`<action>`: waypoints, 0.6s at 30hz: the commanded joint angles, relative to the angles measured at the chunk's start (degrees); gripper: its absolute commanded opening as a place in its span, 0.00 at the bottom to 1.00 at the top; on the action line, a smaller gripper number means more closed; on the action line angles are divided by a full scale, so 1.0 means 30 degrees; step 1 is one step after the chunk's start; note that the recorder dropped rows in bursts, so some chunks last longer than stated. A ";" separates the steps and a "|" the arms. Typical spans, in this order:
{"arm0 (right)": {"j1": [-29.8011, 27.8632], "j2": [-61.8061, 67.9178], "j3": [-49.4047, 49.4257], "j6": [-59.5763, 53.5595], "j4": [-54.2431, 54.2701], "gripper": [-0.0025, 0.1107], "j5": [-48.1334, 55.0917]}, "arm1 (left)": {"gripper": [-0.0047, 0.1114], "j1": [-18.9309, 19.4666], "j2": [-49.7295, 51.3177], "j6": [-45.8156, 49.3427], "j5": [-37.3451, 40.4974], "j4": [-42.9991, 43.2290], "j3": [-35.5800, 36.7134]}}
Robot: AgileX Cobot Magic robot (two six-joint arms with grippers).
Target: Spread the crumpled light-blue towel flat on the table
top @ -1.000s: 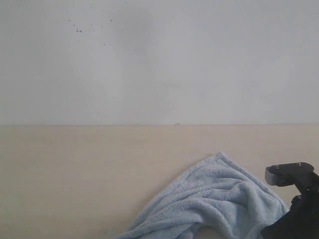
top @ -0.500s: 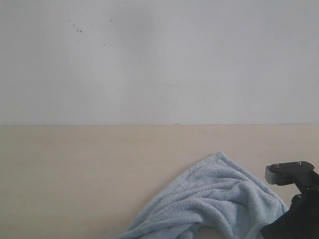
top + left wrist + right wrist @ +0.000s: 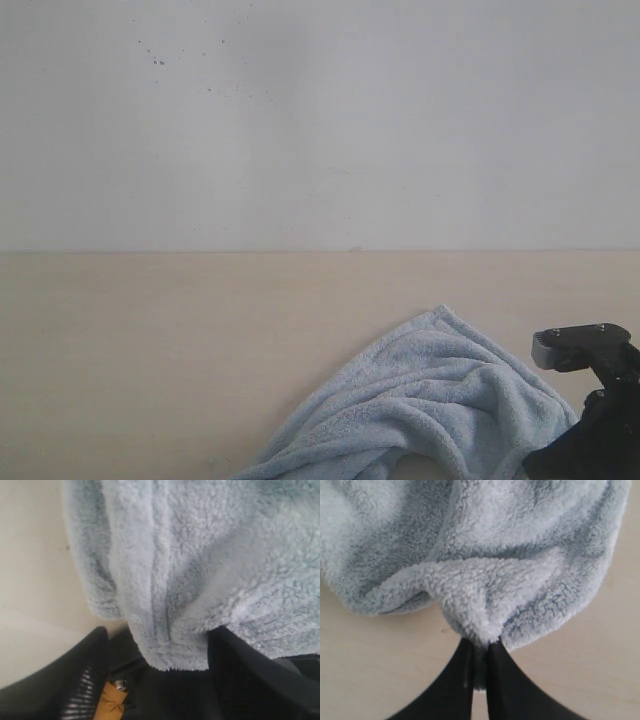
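Towel (image 3: 430,400): lies on the table (image 3: 150,350) at its near right part, well apart from the white wall (image 3: 300,120). It runs out of the exterior view at the bottom edge.

Orientation: the heap's long axis runs roughly left-right, slightly diagonal, from a thin tail low on the left to a thicker bunch on the right. One rounded corner points away from me toward the wall.

Appearance: pale light blue, fluffy terry pile, crumpled. Several soft ridges fan out from the right-hand bunch toward the left tail, with darker shading in the creases.

Right gripper (image 3: 480,646): black fingers (image 3: 507,680) drawn narrow, nearly meeting, pinching a puckered peak of the cloth just above the table surface. In the exterior view the right arm (image 3: 595,400) sits against the towel's right end.

Left gripper (image 3: 165,655): a thick fold hangs down between dark parts on either side. It is not clamped, just resting there.
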 commanded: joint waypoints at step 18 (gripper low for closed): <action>0.0017 -0.0148 0.0013 -0.0143 0.0184 0.02 -0.0033 | 0.52 -0.0067 0.1813 0.1670 -0.0076 -0.2250 0.0146</action>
